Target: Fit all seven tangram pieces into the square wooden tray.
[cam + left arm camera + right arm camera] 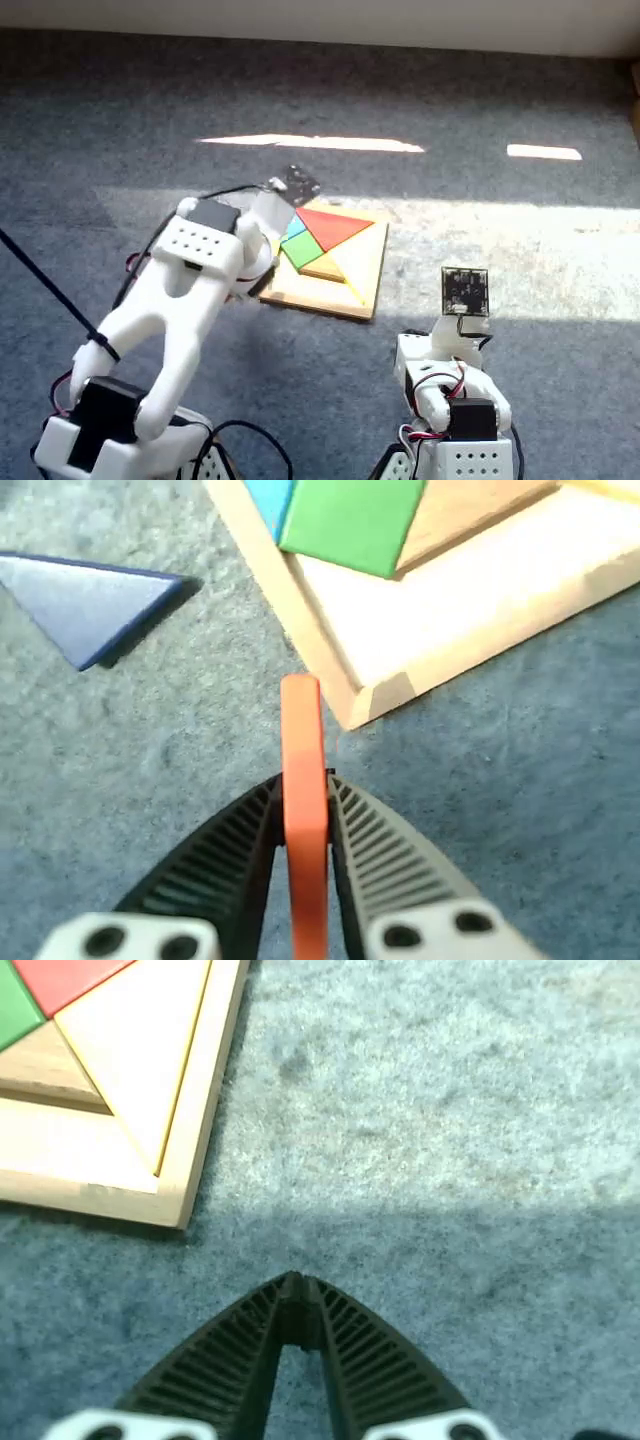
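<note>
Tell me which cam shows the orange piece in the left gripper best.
Left wrist view: the orange piece stands edge-on, clamped in the left gripper, near the tray corner. In the high view the left arm covers that spot; the right wrist view faces another tray corner and carpet.

**The tray mid-carpet, an arm to each side**

From above we find the tray [330, 307] at the centre of the carpet [520, 220]. The left arm [170, 320] comes in from its 8 o'clock, and the right arm [455, 400] stands apart at its 5 o'clock. The left gripper [303, 792] sits just beside the tray's 9 o'clock corner, outside the rim, clamped on a thin piece [302, 730] held on edge. A loose triangle [85, 595] lies flat on the carpet near that side, apart from the tray. Inside the tray a large triangle [328, 226] lies toward 12 o'clock. We see other pieces against it and a bare strip of floor along the 7 o'clock edge. The right gripper [300, 1305] hangs over carpet near another tray corner, fingers together.
</note>
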